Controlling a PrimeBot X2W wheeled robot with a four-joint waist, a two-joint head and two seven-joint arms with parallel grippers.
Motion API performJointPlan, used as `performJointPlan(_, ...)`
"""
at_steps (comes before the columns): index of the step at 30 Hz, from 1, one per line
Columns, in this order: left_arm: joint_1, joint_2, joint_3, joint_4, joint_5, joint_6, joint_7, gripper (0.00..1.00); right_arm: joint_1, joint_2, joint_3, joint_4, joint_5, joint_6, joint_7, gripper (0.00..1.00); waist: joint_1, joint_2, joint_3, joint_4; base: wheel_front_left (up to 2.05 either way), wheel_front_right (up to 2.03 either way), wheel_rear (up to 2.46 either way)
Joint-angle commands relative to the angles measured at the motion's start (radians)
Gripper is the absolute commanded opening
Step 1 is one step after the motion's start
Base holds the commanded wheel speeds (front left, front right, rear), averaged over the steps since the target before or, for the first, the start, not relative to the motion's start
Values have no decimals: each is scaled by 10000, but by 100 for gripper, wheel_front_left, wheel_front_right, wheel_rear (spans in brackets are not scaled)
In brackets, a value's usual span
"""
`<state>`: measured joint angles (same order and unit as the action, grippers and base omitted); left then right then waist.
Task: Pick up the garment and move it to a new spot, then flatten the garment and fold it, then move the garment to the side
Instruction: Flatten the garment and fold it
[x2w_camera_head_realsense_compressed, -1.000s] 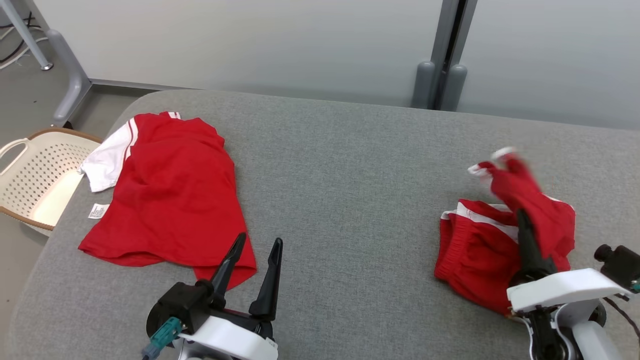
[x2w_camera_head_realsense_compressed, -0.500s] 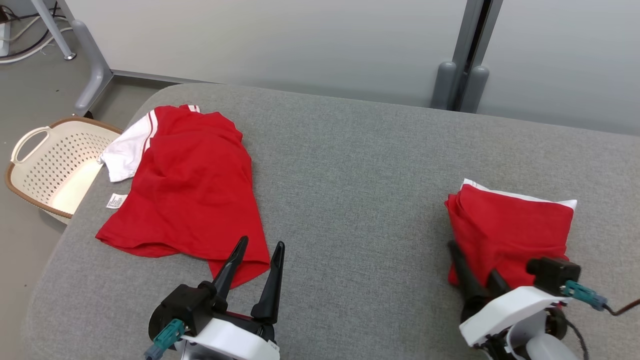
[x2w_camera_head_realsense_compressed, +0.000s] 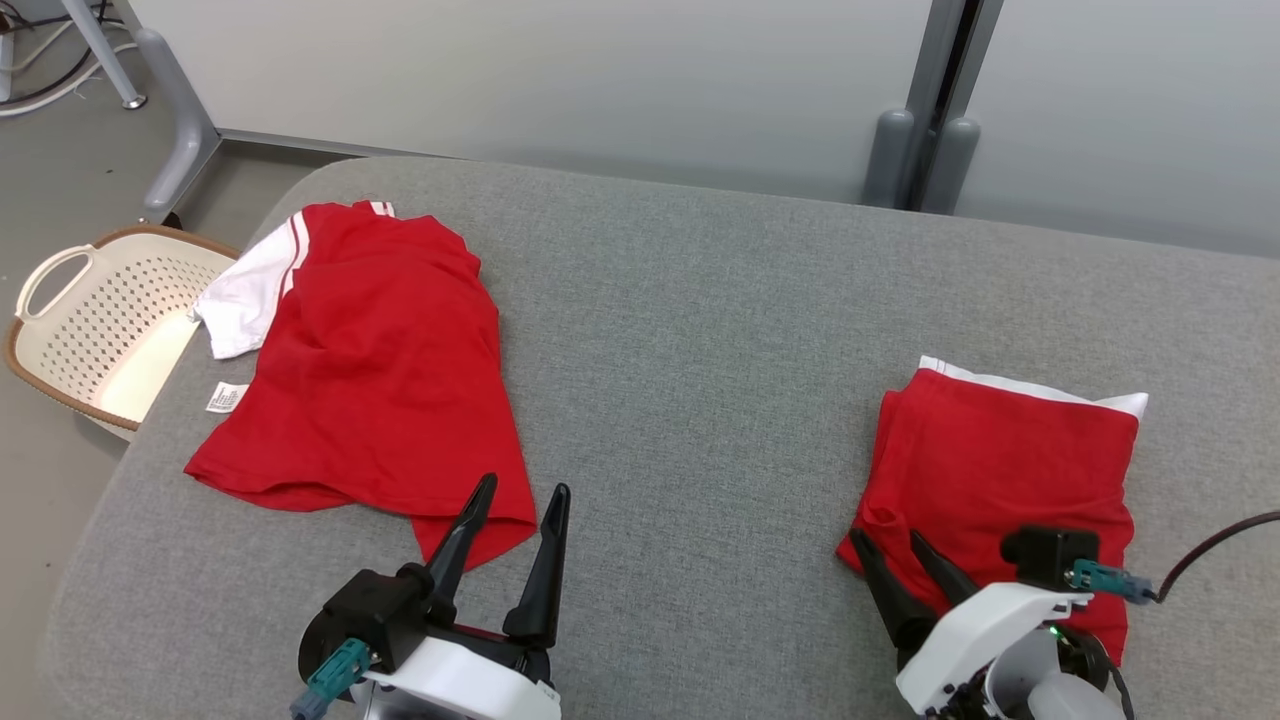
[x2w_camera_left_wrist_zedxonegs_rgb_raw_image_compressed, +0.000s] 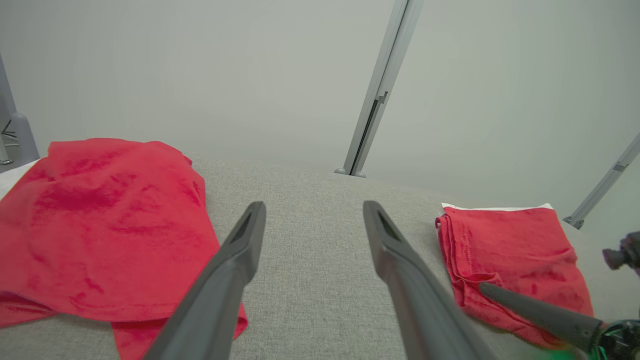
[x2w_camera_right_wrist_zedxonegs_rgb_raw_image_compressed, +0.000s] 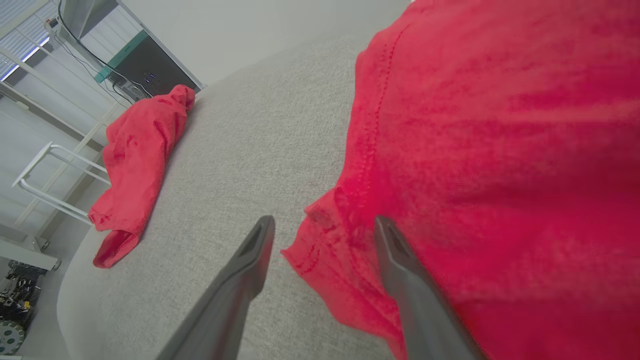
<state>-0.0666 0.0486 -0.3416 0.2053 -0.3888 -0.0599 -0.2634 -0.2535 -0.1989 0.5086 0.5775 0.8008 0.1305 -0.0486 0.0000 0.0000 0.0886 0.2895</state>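
Since already folded, leaves only the shift aside for the garment (x2w_camera_head_realsense_compressed: 1000, 470), judging by how things lie.

Broad grey tabletop (x2w_camera_head_realsense_compressed: 700, 330), rounded at the far left corner, bare across the whole middle and along the far edge. On the left half, a loose red shirt (x2w_camera_head_realsense_compressed: 380, 380), spread and rumpled, white sleeve toward the basket (x2w_camera_head_realsense_compressed: 90, 320) on the floor past the left edge.

At the right front, the garment: a compact red rectangle, lying flat, slightly deeper than across, white band along the far side, stacked fold edges down its left side. Some bare tabletop to its right; that edge cut off by the frame, so room there cannot be judged.

Right fingers (x2w_camera_head_realsense_compressed: 882, 588) apart, clamped on nothing, pointing away from the robot at the garment's near left corner; seen from the right wrist, one over cloth, the other over bare tabletop, corner between them. Clearly the nearer pair.

Left fingers (x2w_camera_head_realsense_compressed: 548, 555) apart and empty, just beside the shirt's near hem, well apart from the garment.
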Motion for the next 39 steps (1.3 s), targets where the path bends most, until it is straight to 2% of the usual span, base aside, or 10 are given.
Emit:
performJointPlan(1, -82, 37, 6, -29, -73, 69, -18, 100, -150, 32, 58, 48, -35, 4, -59, 100, 0, 0, 21, -21, 0, 0, 0)
performJointPlan(10, -106, 36, 228, -78, 54, 34, -18, 100, -536, -300, -355, -666, -199, 4, -1246, 100, 0, 0, -225, -664, 0, 0, 0)
performJointPlan(13, -199, 37, 363, -245, 73, 23, -18, 100, -495, -617, -865, -851, -970, 2, -1732, 100, 0, 0, -299, -931, 0, 0, 0)
performJointPlan(17, -255, 37, 594, -501, 32, 11, -18, 100, -234, -744, -1837, -1151, -2673, 2, -2070, 100, 0, 0, -339, -1287, 0, 0, 0)
performJointPlan(24, -130, 37, 884, -760, 111, -35, -18, 100, 913, 66, -4113, -2588, -5449, 2, -2182, 100, 0, 0, -440, -1732, 0, 0, 0)
performJointPlan(29, 68, 36, 826, -864, -180, 67, -18, 100, 2002, 746, -5142, -3571, -6523, 2, -2179, 100, 0, 0, -478, -1850, 0, 0, 0)
performJointPlan(33, 225, 40, 797, -990, -294, 157, -18, 100, 2417, 1097, -5410, -3948, -6796, 4, -2179, 100, 0, 0, -427, -1920, 0, 0, 0)
performJointPlan(38, 131, 40, 727, -981, -203, 86, -18, 100, 2290, 1220, -5183, -4156, -6983, 2, -2180, 100, 0, 0, -247, -1850, 0, 0, 0)
performJointPlan(39, 72, 37, 720, -968, -177, 72, -18, 100, 2205, 1224, -5109, -4154, -6987, 2, -2180, 44, 0, 0, -191, -1810, 0, 0, 0)
